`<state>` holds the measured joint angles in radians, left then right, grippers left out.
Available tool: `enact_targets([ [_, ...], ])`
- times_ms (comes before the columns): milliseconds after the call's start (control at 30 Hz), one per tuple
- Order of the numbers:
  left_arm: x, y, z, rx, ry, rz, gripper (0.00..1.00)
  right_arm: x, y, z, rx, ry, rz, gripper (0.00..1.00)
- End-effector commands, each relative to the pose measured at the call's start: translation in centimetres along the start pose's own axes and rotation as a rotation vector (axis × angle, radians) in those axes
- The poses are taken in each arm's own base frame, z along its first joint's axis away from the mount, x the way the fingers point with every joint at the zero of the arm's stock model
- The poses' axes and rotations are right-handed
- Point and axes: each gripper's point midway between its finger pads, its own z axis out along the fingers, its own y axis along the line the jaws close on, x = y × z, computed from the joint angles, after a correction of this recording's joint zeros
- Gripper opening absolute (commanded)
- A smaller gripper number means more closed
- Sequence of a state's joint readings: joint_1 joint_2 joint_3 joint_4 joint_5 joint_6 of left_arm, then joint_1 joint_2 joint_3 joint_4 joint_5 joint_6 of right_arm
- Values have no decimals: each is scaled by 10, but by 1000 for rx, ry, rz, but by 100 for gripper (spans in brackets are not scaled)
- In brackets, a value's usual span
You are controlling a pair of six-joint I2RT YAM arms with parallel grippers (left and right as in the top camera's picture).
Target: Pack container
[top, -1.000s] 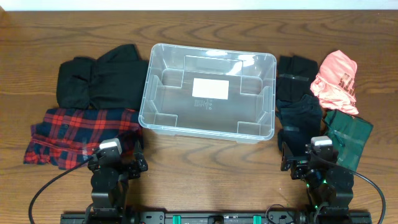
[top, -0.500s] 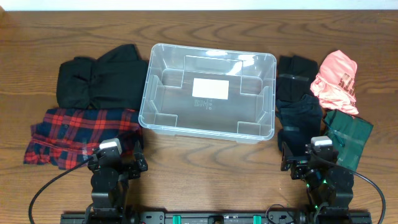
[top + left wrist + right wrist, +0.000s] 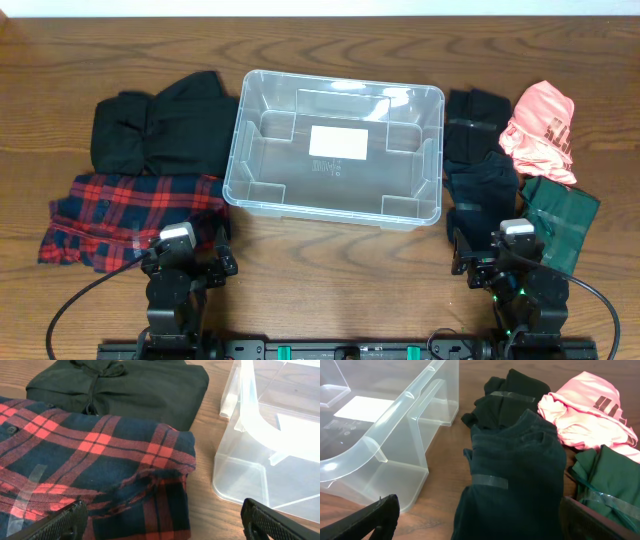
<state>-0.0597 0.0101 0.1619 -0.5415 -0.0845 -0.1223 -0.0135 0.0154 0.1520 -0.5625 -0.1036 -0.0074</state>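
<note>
The large clear plastic rectangular container (image 3: pixel 340 78) sits empty on the wooden desk (image 3: pixel 330 260), ahead of both arms: forward and to the right of the left gripper (image 3: pixel 165 527), forward and to the left of the right gripper (image 3: pixel 485 527). Both grippers are spread wide and hold nothing.

Nothing is packed yet, so the step in hand looks like the first pick. Directly under and ahead of the left gripper lies the folded red-and-navy plaid shirt (image 3: pixel 100 460), with a folded black garment (image 3: pixel 135 390) beyond it. Ahead of the right gripper lies a folded dark navy garment with a strip of clear tape (image 3: pixel 515 475).

To do it well, come down over a folded edge, pinch through all the layers so the fold holds, lift above the thick rim, and lay the garment flat against one wall to leave room.
</note>
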Motion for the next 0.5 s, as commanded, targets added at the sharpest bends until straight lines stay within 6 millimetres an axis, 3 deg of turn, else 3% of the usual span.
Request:
enact_targets([
  [0,4,2,2,-7,6,12,98,-1,-3,0,17,-7,8,99],
  [133,4,2,2,-7,6,12,98,-1,-6,0,32,-8,5,99],
  [333,4,2,2,-7,6,12,98,-2,6,0,-34,-14,41,99],
  [467,4,2,2,-7,5,12,98,-1,14,-1,-85,-5,155,99],
])
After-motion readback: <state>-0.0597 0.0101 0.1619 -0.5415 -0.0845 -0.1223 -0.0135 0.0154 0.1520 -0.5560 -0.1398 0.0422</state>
